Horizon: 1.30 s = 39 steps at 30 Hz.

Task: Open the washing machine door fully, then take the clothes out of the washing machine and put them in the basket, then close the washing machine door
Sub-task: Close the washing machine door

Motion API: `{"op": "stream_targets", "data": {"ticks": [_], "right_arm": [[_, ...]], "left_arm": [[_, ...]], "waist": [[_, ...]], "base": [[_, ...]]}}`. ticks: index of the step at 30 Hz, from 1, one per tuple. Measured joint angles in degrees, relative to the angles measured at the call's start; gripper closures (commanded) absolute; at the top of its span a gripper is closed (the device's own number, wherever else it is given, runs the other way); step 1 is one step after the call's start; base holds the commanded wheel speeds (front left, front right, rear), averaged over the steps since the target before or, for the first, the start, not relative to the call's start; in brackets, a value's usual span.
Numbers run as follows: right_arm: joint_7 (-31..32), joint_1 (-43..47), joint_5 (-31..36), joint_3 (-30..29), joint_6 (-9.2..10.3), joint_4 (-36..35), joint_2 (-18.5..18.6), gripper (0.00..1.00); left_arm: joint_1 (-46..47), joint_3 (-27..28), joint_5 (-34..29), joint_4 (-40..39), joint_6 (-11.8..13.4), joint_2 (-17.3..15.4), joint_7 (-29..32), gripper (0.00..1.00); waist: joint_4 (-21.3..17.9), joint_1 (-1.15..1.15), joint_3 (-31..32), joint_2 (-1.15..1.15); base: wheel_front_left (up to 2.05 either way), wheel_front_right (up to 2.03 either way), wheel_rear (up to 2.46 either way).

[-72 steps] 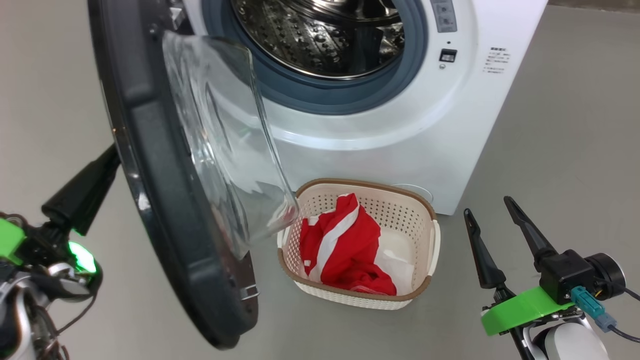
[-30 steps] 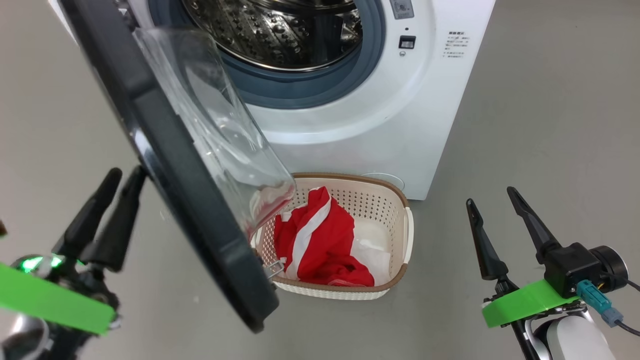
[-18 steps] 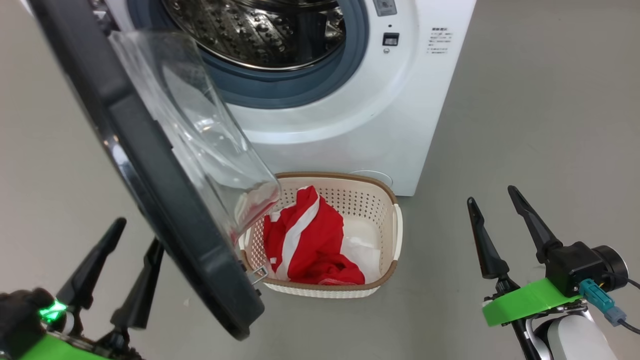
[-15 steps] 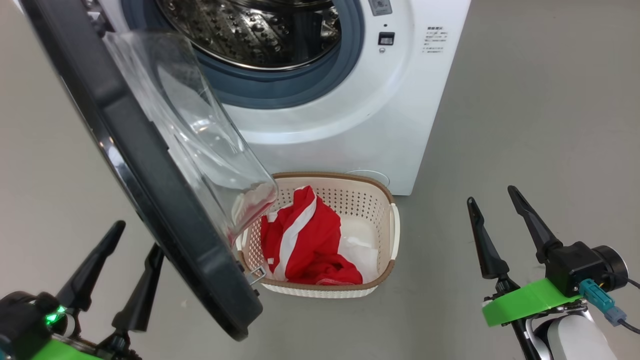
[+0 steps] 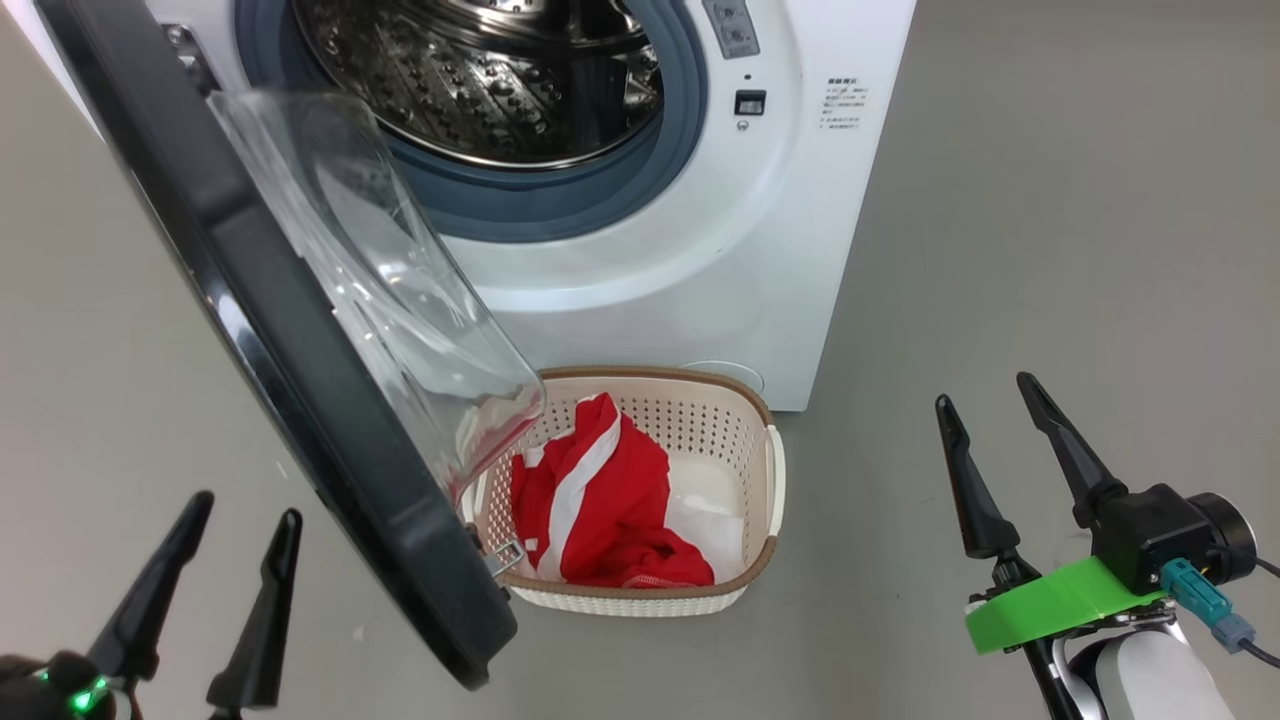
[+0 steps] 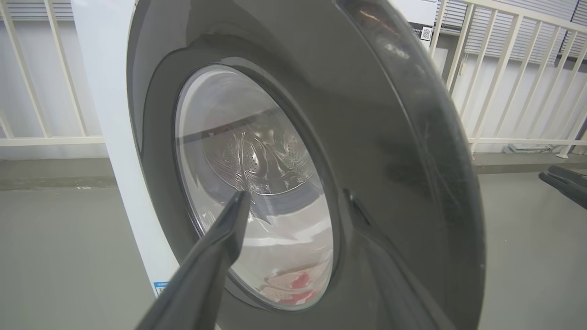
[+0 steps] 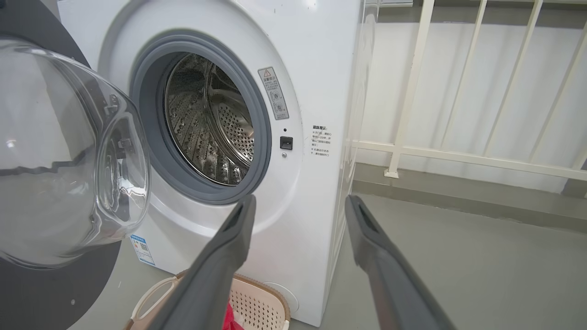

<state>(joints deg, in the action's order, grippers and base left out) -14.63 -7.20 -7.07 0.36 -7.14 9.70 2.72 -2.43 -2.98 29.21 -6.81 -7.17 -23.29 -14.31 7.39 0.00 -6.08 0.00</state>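
Right, your left hand (image 5: 247,508) sits fingers apart and empty, just off the outer face of the washing machine door (image 5: 310,400), likely staged to push it shut. Your right hand (image 5: 981,390) is also apart, parked clear. Door hangs part open, its glossy black rim and clear bowl overhanging the basket (image 5: 655,373). The clothes (image 5: 600,490), red with white stripes, lie inside it, and the drum (image 5: 480,90) looks empty.

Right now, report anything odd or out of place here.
Nothing spilled or damaged. The door stands part open, its glass hiding the basket's left end in the head view. The clothes lie inside the basket.
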Motion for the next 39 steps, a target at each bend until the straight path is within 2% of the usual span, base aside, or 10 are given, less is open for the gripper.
{"op": "stream_targets", "data": {"ticks": [23,31,39], "right_arm": [[0.0,1.3,-0.1,0.6,0.0,-0.3,0.0,0.0],[0.0,1.3,-0.4,0.6,0.0,-0.3,0.0,0.0],[0.0,1.3,-0.4,0.5,0.0,-0.3,0.0,0.0]], "left_arm": [[-3.5,0.7,-1.6,-0.1,0.0,4.8,0.0,0.0],[-3.5,0.4,-1.5,0.1,0.0,5.3,0.0,0.0],[-3.4,1.5,2.4,0.1,0.0,7.0,0.0,0.0]], "waist": [[-0.2,0.0,0.9,0.0],[-0.2,0.0,0.8,0.0],[-0.1,0.0,0.3,0.0]], "base": [[0.0,0.0,0.0],[0.0,0.0,0.0],[0.0,0.0,0.0]]}}
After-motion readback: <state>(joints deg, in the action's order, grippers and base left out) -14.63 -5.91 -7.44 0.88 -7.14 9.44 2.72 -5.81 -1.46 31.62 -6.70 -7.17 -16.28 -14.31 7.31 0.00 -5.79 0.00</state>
